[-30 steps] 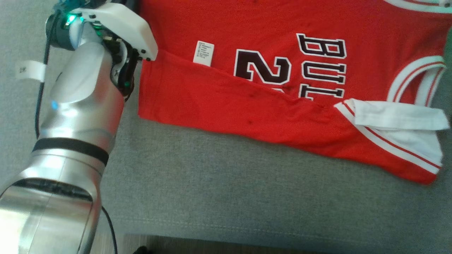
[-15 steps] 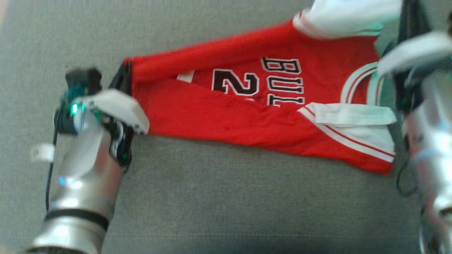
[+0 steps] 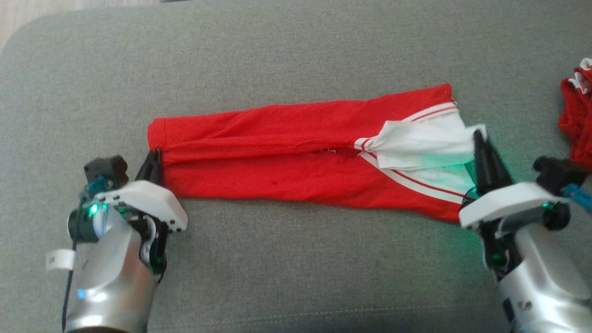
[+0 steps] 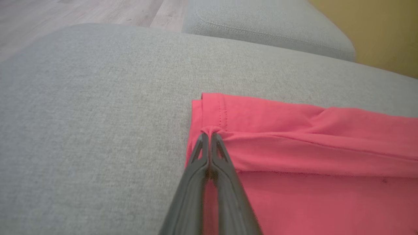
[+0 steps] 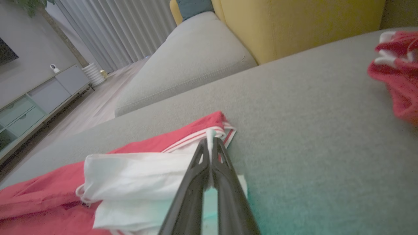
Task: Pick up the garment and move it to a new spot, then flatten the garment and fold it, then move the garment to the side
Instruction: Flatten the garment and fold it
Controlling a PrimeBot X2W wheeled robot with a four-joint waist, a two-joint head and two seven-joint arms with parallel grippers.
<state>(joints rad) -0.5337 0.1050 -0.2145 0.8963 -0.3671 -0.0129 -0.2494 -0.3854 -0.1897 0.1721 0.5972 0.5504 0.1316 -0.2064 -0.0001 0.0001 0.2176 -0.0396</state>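
The garment [image 3: 286, 152] is a red jersey with white trim, folded lengthwise into a long narrow strip on the grey cushion. My left gripper [image 3: 155, 159] is shut on the garment's left end, and the left wrist view shows its fingertips [image 4: 209, 135] pinching the red hem [image 4: 215, 111]. My right gripper [image 3: 478, 138] is shut on the white-trimmed right end; in the right wrist view a bit of white fabric [image 5: 210, 133] sticks up between its closed fingers. The strip lies flat between both grippers.
A second crumpled red and white cloth [image 3: 576, 115] lies at the cushion's right edge, also seen as red cloth [image 5: 396, 75] in the right wrist view. Another grey cushion [image 5: 186, 62] and a yellow seat back [image 5: 294, 23] stand beyond. Bare grey cushion [image 3: 300, 268] lies nearer me.
The far side of the jersey has been folded in to the middle, beside the near fold, hiding the printed number and letters. The head camera has pulled back, and both grippers are now at the strip's ends.
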